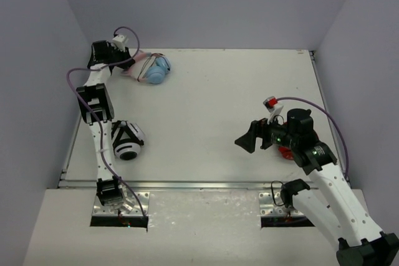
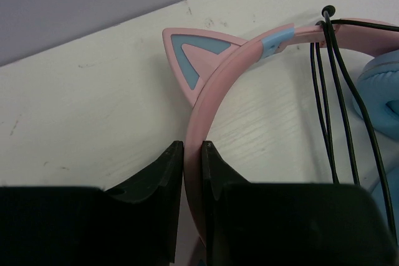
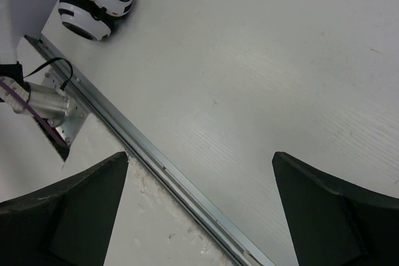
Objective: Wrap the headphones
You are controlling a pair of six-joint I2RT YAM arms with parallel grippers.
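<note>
Lying near the counter's (image 1: 237,91) far left corner, the headphones (image 1: 154,70) are judged light, their stiff pink headband (image 2: 230,73) being pinched by the left claw (image 2: 192,149) as the soundest hold, their thin cable (image 2: 328,91) limp, while the right claw (image 1: 244,135) is seen spread.

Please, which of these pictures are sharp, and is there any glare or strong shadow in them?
Top external: even, soft light, only faint shadows on the table, no glare. Left wrist: headphones sharp, left claw dark and slightly soft. Right wrist: table grain sharp, right claw nearly black, without detail.
</note>
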